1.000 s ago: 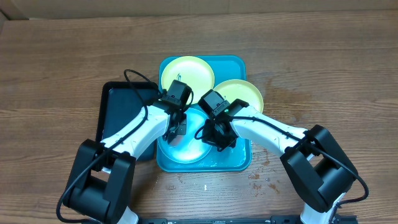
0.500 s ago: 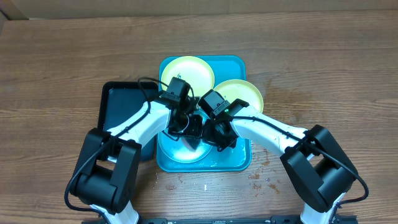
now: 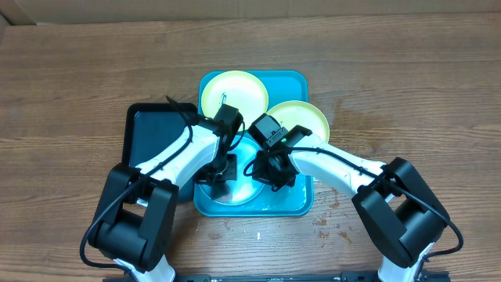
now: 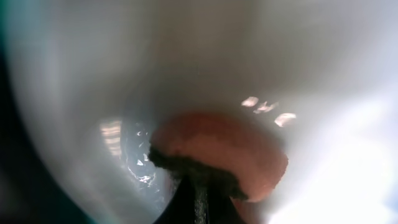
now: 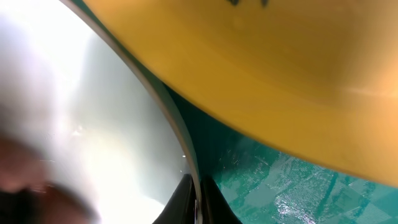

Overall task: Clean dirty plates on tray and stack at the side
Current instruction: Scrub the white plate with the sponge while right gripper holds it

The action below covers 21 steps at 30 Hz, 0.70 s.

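The wooden table [image 3: 78, 78] fills my overhead view, with the turquoise tray [image 3: 290, 82] at its middle. In the near half of that tray lies the light blue plate [image 3: 243, 189], and that is the one I am working on.

The left gripper [image 3: 215, 171] is clamped on an orange pad [image 4: 230, 149], which my left wrist view shows pressed flat on the plate's near-left part. Over the last second this gripper swept towards the plate's middle and has now come back to its left side. I read that as a scrubbing stroke, so cleaning is under way, not finished.

The right gripper [image 3: 262, 168] has hardly moved. Its fingers appear closed over the plate's right rim, pinning it against the stroke.

Behind, the far yellow-green plate [image 3: 232, 92] sits in the tray and carries a small dark mark. The right yellow-green plate [image 3: 305, 117] overhangs the tray's right rim. A black tray [image 3: 153, 133] lies just left of the turquoise one. Nothing is stacked at the side yet, so most of the job remains.
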Tool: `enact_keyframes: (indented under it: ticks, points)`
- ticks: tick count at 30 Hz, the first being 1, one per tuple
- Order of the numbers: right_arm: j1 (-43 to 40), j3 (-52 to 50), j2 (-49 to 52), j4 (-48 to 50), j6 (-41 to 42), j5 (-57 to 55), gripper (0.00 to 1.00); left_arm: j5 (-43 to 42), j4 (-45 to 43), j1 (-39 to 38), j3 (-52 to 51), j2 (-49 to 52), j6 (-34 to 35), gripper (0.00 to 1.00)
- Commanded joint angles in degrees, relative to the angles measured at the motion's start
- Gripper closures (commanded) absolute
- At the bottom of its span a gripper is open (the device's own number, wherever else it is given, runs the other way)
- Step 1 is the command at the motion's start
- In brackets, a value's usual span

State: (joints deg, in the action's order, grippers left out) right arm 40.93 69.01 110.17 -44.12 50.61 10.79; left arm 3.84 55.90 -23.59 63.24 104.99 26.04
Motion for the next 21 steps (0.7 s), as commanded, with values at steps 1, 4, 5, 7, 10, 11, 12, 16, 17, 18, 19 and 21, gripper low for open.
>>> enact_keyframes:
  ticks: [1, 4, 5, 7, 10, 11, 12, 16, 17, 18, 19, 21]
  points:
    - [-0.2, -0.4, 2.2, -0.5, 0.4, -3.2, 0.96, 21.8, 3.8, 1.9, 0.2, 3.1, 4.9, 0.96]
    - [-0.2, -0.4, 2.2, -0.5, 0.4, -3.2, 0.96, 24.6, 5.4, 1.9, 2.9, 3.1, 4.8, 0.96]
    - [-0.2, -0.4, 2.2, -0.6, 0.4, -3.2, 0.96, 24.9, 5.2, 1.9, 3.3, 3.1, 4.8, 0.96]
    - [-0.2, -0.4, 2.2, -0.5, 0.4, -3.2, 0.96, 23.2, 3.2, 1.9, 3.5, 3.1, 4.4, 0.96]
    - [-0.2, -0.4, 2.2, -0.5, 0.4, -3.2, 0.96, 14.4, -1.5, 1.9, 3.5, 3.1, -1.3, 0.96]
    - [-0.2, -0.4, 2.2, -0.5, 0.4, -3.2, 0.96, 9.2, -3.5, 1.9, 3.5, 3.1, -3.5, 0.96]
    - [-0.2, -0.4, 2.2, -0.5, 0.4, -3.2, 0.96, 3.2, -5.3, 1.9, 3.5, 3.1, -5.7, 0.96]
    - [-0.2, -0.4, 2.2, -0.6, 0.4, -3.2, 0.96, -22.7, -10.4, 1.8, 3.5, 3.4, -10.8, 0.96]
    - [-0.2, -0.4, 2.2, -0.6, 0.4, -3.2, 0.96, -28.2, -11.4, 1.7, 3.4, 3.5, -10.9, 0.96]
    - [-0.2, -0.4, 2.2, -0.6, 0.4, -3.2, 0.96, -32.3, -12.4, 1.6, 3.3, 3.5, -10.9, 0.96]
    - [-0.2, -0.4, 2.2, -0.5, 0.4, -3.2, 0.96, -34.7, -13.2, 1.4, 3.2, 3.5, -10.9, 0.96]
    - [-0.2, -0.4, 2.2, -0.5, 0.4, -3.2, 0.96, -37.0, -14.3, 1.0, 3.1, 3.5, -10.9, 0.96]
